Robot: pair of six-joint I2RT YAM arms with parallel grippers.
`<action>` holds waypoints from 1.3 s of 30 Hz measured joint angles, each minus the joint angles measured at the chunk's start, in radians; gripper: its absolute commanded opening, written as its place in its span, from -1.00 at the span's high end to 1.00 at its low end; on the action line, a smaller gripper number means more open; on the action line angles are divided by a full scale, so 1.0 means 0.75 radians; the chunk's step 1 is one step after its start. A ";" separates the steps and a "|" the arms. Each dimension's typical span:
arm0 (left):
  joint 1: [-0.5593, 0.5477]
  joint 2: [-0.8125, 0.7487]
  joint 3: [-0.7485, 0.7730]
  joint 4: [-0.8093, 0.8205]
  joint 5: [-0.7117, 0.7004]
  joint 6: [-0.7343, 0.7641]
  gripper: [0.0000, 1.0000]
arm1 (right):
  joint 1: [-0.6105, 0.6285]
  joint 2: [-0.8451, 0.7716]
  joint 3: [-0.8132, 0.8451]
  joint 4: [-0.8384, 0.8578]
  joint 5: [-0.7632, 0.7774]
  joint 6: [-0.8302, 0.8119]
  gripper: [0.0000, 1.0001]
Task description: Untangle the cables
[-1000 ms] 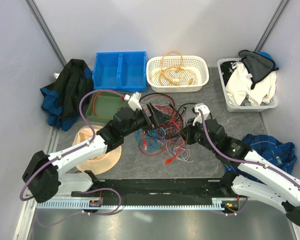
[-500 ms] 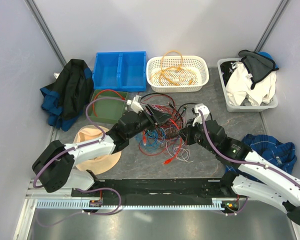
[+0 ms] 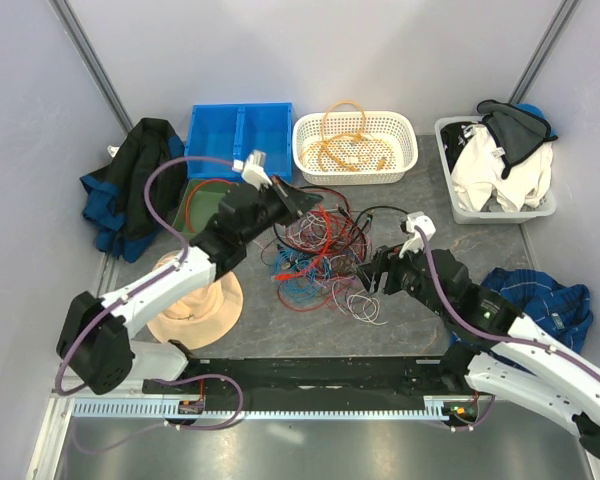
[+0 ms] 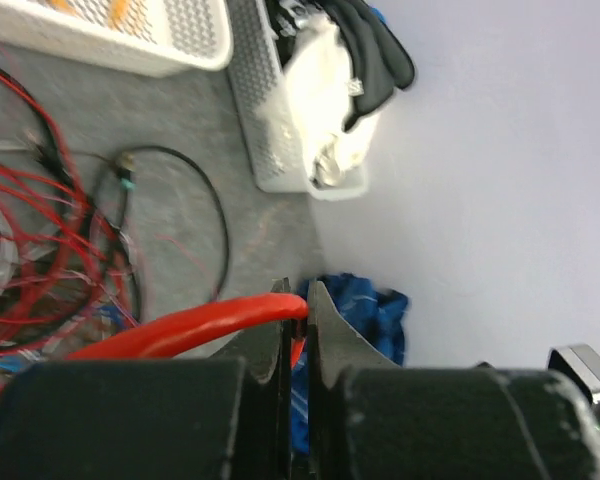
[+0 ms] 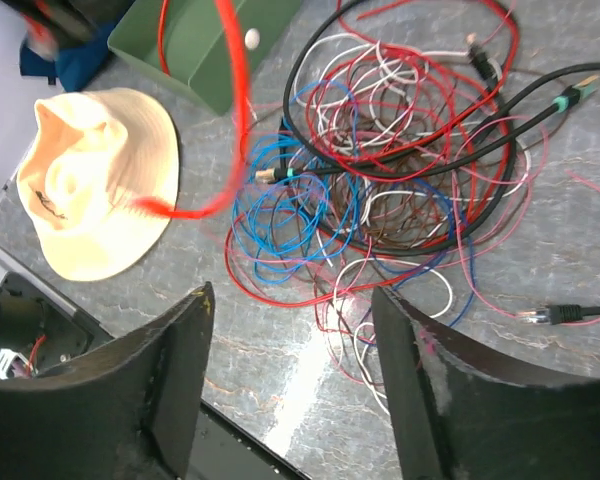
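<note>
A tangle of red, blue, black and white cables point(image 3: 315, 250) lies mid-table, and fills the upper part of the right wrist view point(image 5: 380, 180). My left gripper point(image 3: 305, 203) is raised over the tangle's far side, shut on a thick red cable point(image 4: 180, 330) that is pinched at the fingertips point(image 4: 295, 300). That red cable point(image 5: 238, 110) hangs blurred in an arc over the tangle. My right gripper point(image 3: 370, 272) hovers at the tangle's right edge. It is open point(image 5: 292, 295), with only tabletop and thin wires below its fingers.
At the back stand a blue bin point(image 3: 240, 140), a white basket point(image 3: 405, 150) holding orange-yellow cables point(image 3: 345, 150), and a grey basket of clothes point(image 3: 495, 175). A green tray point(image 3: 205, 215), a straw hat point(image 3: 195, 295) and a dark jacket point(image 3: 135, 185) are on the left. Blue plaid cloth point(image 3: 540, 295) lies on the right.
My left gripper closed on the thick red cable and swung up and back with it. My right gripper opened and stayed about where it was.
</note>
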 measured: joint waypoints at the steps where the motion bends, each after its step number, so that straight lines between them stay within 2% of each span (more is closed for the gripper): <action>1: 0.021 -0.012 0.043 -0.066 0.000 0.036 0.96 | 0.000 -0.019 0.000 -0.008 0.007 -0.001 -0.54; 5: 0.106 -0.056 0.270 -0.357 0.002 0.214 0.96 | 0.000 -0.067 0.000 -0.016 0.037 -0.009 -0.55; 10: 0.144 -0.138 0.394 -0.527 0.023 0.349 0.96 | 0.000 -0.070 -0.008 0.001 0.048 -0.017 -0.54; 18: 0.144 -0.175 0.410 -0.430 0.308 0.348 0.97 | 0.000 -0.047 -0.142 0.234 -0.076 -0.023 -0.54; 23: 0.144 -0.168 0.500 -0.396 0.434 0.320 0.97 | 0.000 0.030 -0.180 0.407 -0.165 -0.032 -0.54; 33: 0.144 -0.167 0.627 -0.379 0.504 0.313 0.97 | 0.034 0.317 -0.195 0.789 -0.271 -0.045 -0.56; 39: 0.144 -0.167 0.651 -0.392 0.523 0.313 0.97 | 0.137 0.510 -0.162 0.949 -0.216 -0.120 -0.60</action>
